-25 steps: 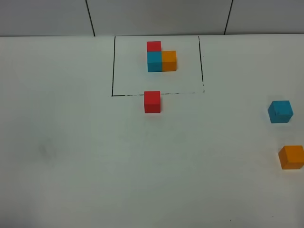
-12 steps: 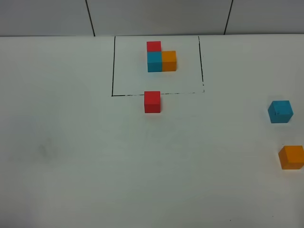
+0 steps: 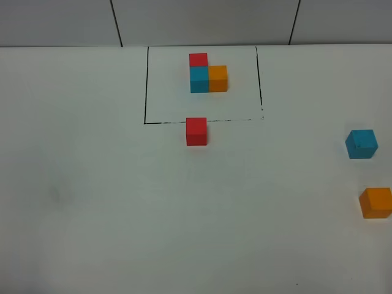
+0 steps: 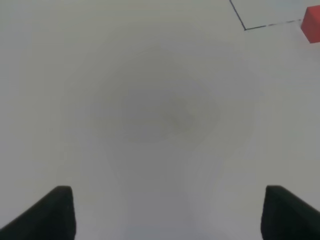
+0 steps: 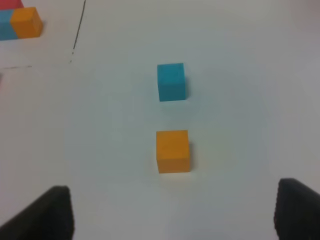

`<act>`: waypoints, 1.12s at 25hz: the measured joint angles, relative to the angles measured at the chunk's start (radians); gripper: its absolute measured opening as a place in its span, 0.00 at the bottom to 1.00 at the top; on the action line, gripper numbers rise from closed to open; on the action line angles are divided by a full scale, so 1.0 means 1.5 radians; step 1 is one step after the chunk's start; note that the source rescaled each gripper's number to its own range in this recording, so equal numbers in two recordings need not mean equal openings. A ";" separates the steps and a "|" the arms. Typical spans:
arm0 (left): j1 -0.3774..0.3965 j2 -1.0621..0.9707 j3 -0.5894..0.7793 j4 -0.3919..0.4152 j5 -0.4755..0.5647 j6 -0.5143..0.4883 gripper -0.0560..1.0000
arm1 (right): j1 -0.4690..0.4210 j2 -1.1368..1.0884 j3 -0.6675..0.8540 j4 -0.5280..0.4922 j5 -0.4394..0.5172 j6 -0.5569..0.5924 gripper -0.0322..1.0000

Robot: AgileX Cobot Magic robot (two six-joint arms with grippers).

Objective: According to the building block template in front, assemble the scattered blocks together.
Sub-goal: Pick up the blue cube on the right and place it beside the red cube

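The building block template (image 3: pixel 207 76) is a red, a cyan-blue and an orange cube joined in an L inside a thin black rectangle at the back centre. The loose red cube (image 3: pixel 196 131) sits just in front of the rectangle's front line. The loose cyan-blue cube (image 3: pixel 361 144) and the loose orange cube (image 3: pixel 375 203) lie apart at the far right. Neither gripper shows in the exterior view. My right gripper (image 5: pixel 172 212) is open and empty, short of the orange cube (image 5: pixel 173 151) and the cyan-blue cube (image 5: pixel 171 81). My left gripper (image 4: pixel 170 215) is open over bare table, with the red cube (image 4: pixel 312 24) far off.
The white table (image 3: pixel 92 202) reaches to a grey panelled wall (image 3: pixel 202 21) at the back. The black rectangle's corner (image 4: pixel 245 28) shows in the left wrist view. The template's corner (image 5: pixel 20 22) shows in the right wrist view.
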 joint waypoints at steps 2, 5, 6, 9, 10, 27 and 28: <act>0.005 0.000 0.000 0.000 0.000 0.000 0.80 | 0.000 0.000 0.000 0.000 0.000 0.000 0.66; 0.005 0.000 0.000 0.000 0.000 0.000 0.80 | 0.000 0.000 0.000 0.000 0.000 0.000 0.66; 0.005 0.000 0.000 0.000 0.000 0.000 0.80 | 0.000 0.000 0.000 0.000 0.000 0.000 0.66; 0.005 0.000 0.000 0.000 0.000 0.000 0.80 | 0.000 0.000 0.000 0.000 0.000 0.000 0.66; 0.005 0.000 0.000 0.000 0.000 0.000 0.80 | 0.000 0.000 0.000 0.000 0.000 0.000 0.66; 0.005 0.000 0.000 -0.001 0.000 0.000 0.80 | 0.000 0.000 0.000 0.000 0.000 0.000 0.66; 0.005 0.000 0.000 -0.001 0.000 0.000 0.80 | 0.000 0.000 0.000 0.000 0.000 0.000 0.66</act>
